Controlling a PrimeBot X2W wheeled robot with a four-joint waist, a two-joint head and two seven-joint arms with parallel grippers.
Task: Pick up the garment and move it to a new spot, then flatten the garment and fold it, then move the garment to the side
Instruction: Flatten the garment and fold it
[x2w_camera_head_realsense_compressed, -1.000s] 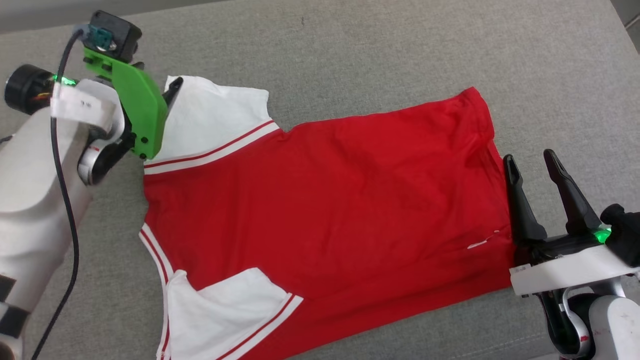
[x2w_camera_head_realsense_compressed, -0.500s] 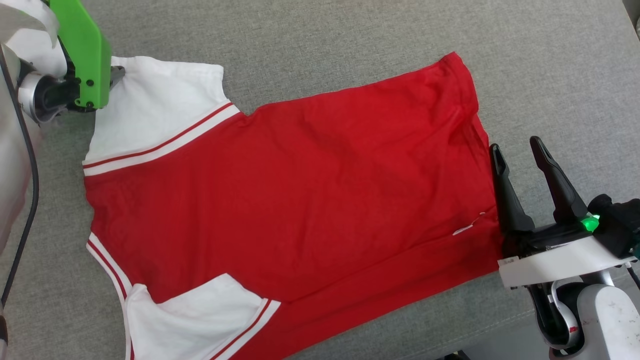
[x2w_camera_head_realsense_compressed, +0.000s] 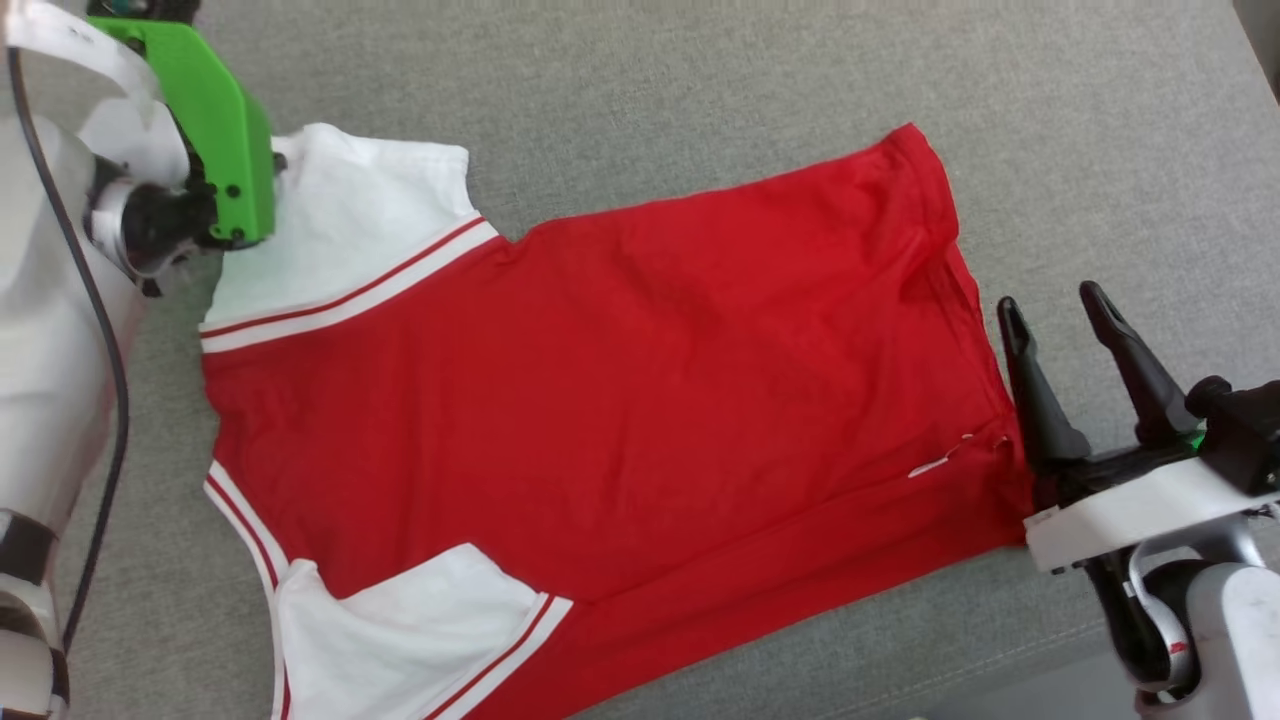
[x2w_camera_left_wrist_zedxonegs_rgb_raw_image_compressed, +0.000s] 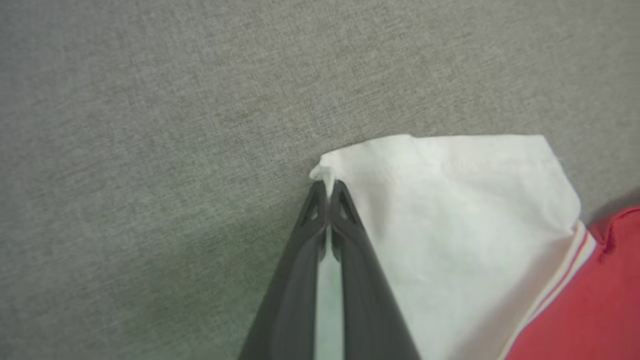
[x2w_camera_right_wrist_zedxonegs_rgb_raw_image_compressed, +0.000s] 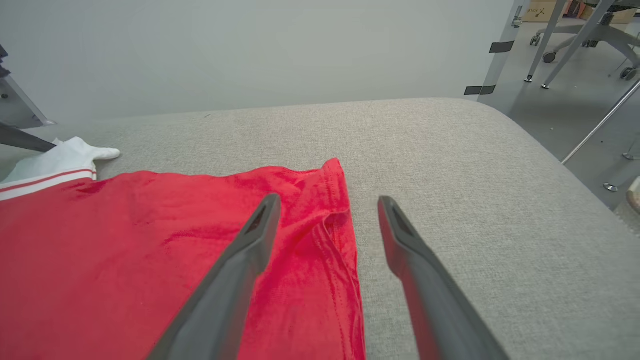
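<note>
Garment (x2w_camera_head_realsense_compressed: 600, 400): lying spread, plain red side up, on the grey cushion (x2w_camera_head_realsense_compressed: 720, 80).
Left gripper (x2w_camera_left_wrist_zedxonegs_rgb_raw_image_compressed: 327, 189): pinching the corner of the far white sleeve (x2w_camera_left_wrist_zedxonegs_rgb_raw_image_compressed: 450, 210), fingers closed on the cloth.
Right gripper (x2w_camera_head_realsense_compressed: 1050, 305): hanging beside the hem (x2w_camera_head_realsense_compressed: 985, 350), fingers gaping wide, holding nothing.

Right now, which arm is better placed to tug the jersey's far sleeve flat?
Left arm: its jaws are shut on the white sleeve corner of the red jersey, so it can likely pull straight away. The right arm's jaws stand open at the hem, holding nothing.
</note>
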